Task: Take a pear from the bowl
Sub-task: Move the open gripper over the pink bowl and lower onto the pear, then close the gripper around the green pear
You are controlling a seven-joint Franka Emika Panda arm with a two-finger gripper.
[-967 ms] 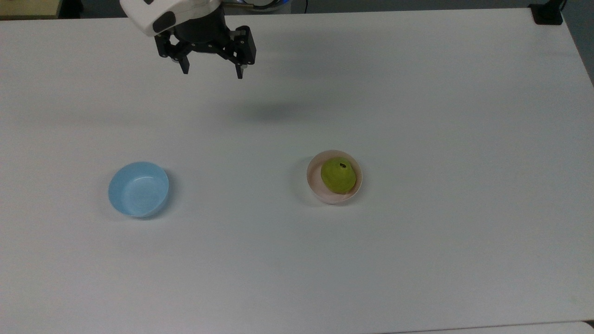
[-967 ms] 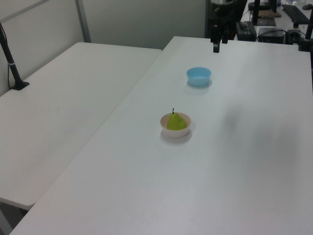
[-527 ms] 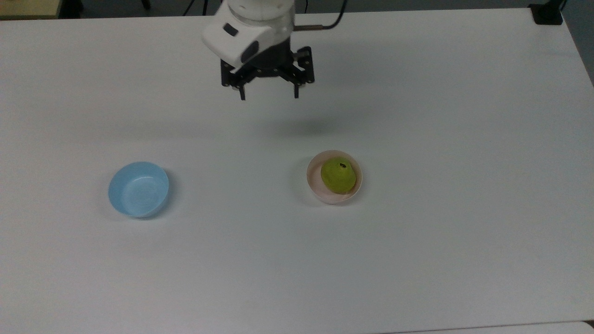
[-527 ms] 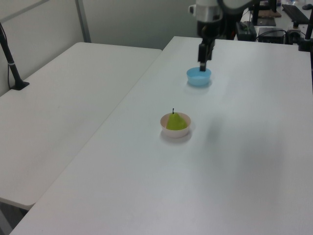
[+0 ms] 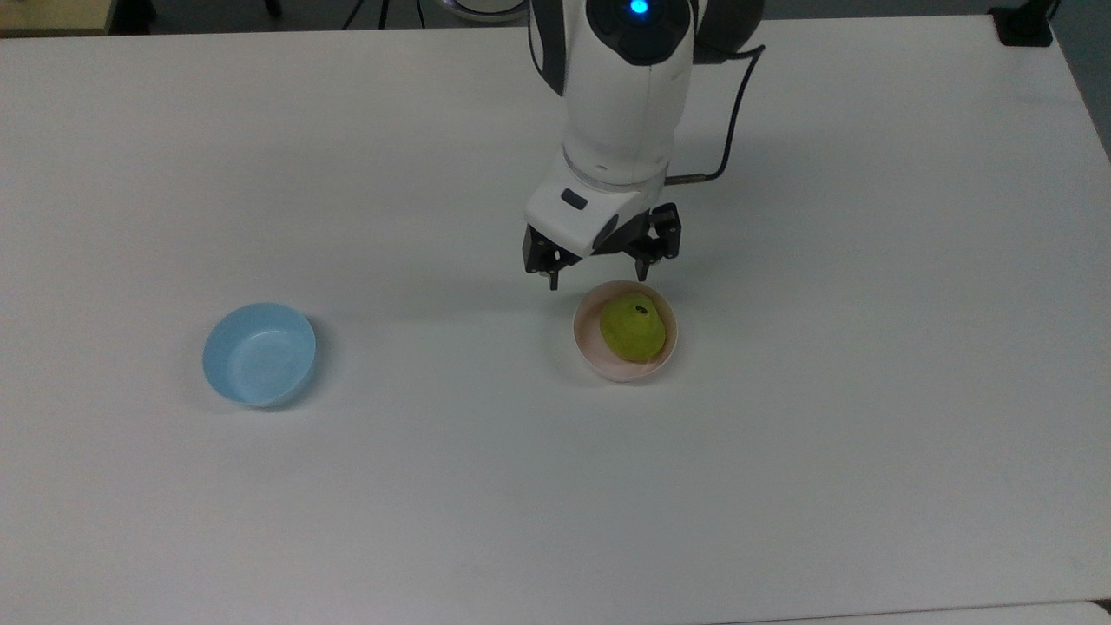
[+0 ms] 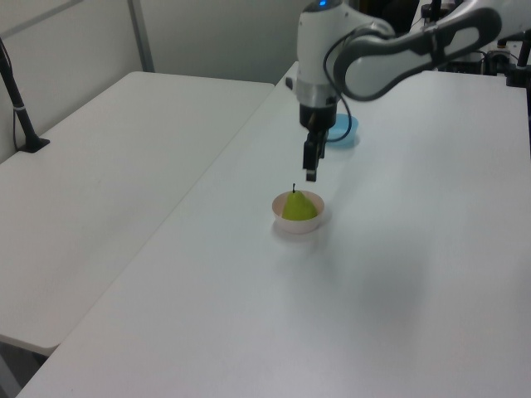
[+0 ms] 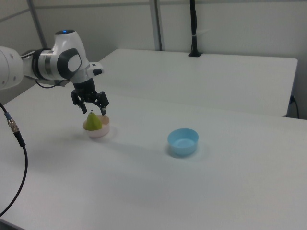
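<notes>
Since a second ago, the gripper [image 5: 598,279] has swung across the table [image 5: 868,434] from the far edge in the top view, and now hangs just beyond and above the bowl [image 5: 587,347]. Its jaws are spread wide and hold nothing. The pear [image 5: 634,328] sits upright in the pink bowl, stem [image 6: 293,188] pointing up, filling most of it. A blue bowl [image 5: 259,353] stands well apart, at the top view's left.

The step in hand looks like the final approach. To do it well, the gripper likely needs to centre over the pear, come straight down with a finger on either side of the pear's body, staying inside the rim, and close below the narrow neck so the fruit does not slip.
</notes>
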